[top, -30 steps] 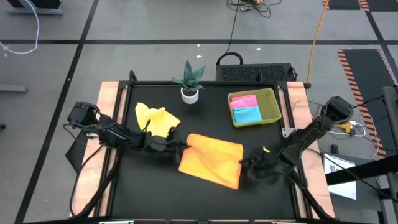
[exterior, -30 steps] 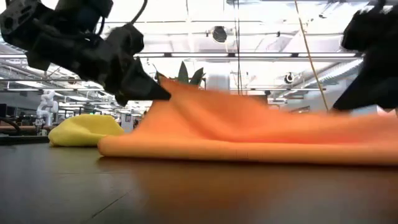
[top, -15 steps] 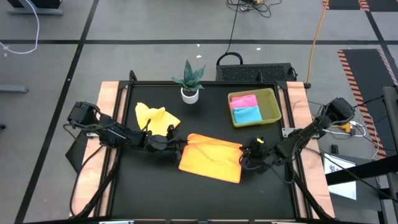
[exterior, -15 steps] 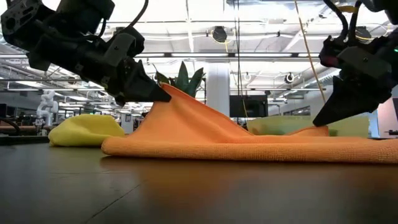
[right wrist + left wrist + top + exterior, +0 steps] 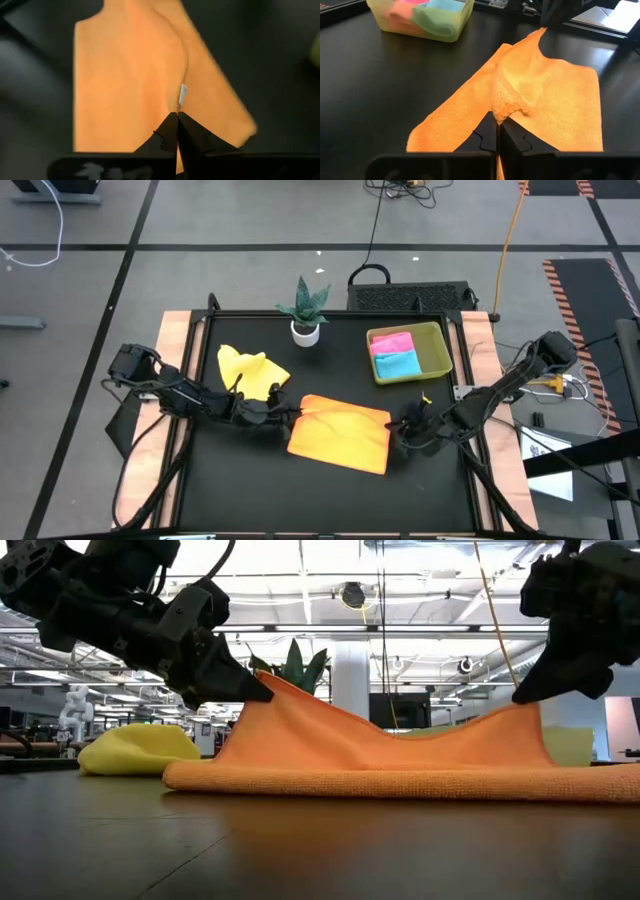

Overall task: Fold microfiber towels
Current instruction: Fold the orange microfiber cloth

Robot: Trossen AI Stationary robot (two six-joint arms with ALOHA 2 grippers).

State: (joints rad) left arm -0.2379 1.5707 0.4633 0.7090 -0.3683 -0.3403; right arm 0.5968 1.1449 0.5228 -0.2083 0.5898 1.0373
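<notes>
The orange towel (image 5: 340, 436) lies near the middle of the black surface (image 5: 250, 500), already doubled into a long band, with its two far corners lifted off the surface. The left gripper (image 5: 292, 416) has its fingers clamped on one raised corner, and the right gripper (image 5: 393, 430) is pinched shut on the opposite one, so the cloth sags between them like a shallow hammock.

The risk I see is a corner slipping out, since each grip looks to catch only a small tuck of fabric; a pull that stretches the cloth taut could free it and spoil the fold. Uneven travel of the two arms would skew the edges.

The band's long axis runs roughly from arm to arm, tilted slightly toward the right-hand near side. The yellow towel (image 5: 250, 370) sits crumpled behind the left arm, while the pink towel (image 5: 391, 342) and light blue towel (image 5: 398, 363) rest in the tray (image 5: 436, 350).
</notes>
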